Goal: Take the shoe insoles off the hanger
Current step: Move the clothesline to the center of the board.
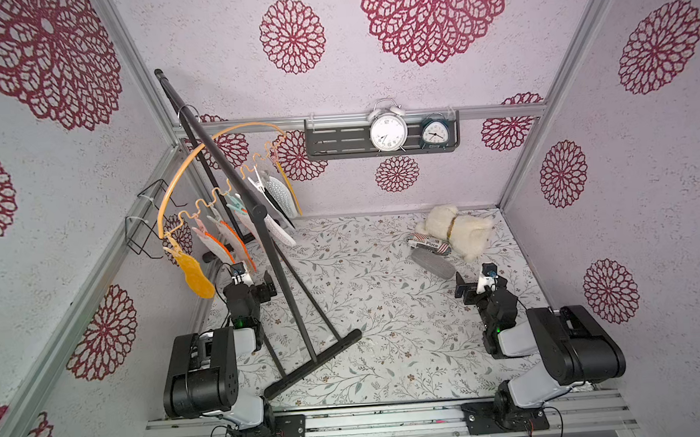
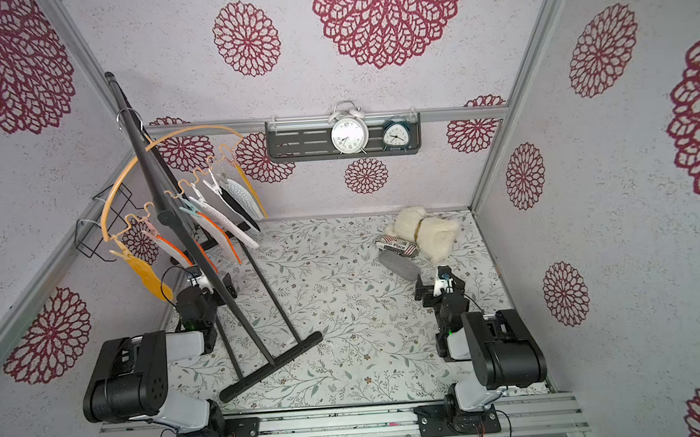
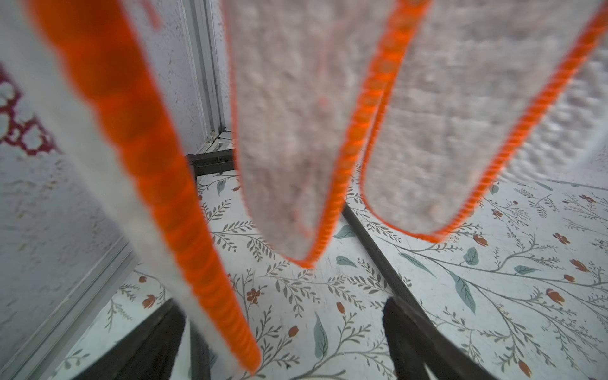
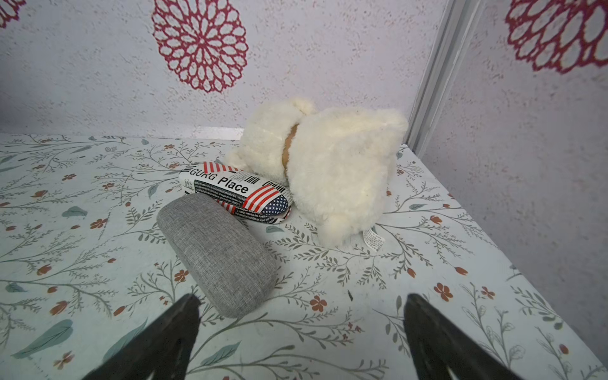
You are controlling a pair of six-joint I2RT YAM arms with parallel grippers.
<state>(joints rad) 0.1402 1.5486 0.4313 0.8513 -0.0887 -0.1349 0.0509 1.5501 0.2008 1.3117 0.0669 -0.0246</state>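
The orange-tan hanger (image 1: pixel 183 167) hangs by its hook from the black rack at the back left. Several shoe insoles are clipped along its wavy bar: a yellow-orange one (image 1: pixel 196 279) at the near end, red-speckled ones with orange edging (image 1: pixel 227 239) in the middle, and black-and-white ones (image 1: pixel 278 199) farther back. My left gripper (image 1: pixel 256 283) is open just under the speckled insoles. In the left wrist view the tip of one orange-edged insole (image 3: pixel 227 325) hangs between the spread fingers (image 3: pixel 414 335), closer to one of them, with two more insoles (image 3: pixel 289 131) behind. My right gripper (image 4: pixel 299 329) is open and empty at the right.
The black garment rack (image 1: pixel 290 298) slants across the left half, its foot bar (image 1: pixel 315 365) on the floral table. A grey case (image 4: pixel 217 253), a flag-printed case (image 4: pixel 237 192) and a white plush toy (image 4: pixel 329 164) lie back right. Two alarm clocks (image 1: pixel 386 132) stand on a wall shelf.
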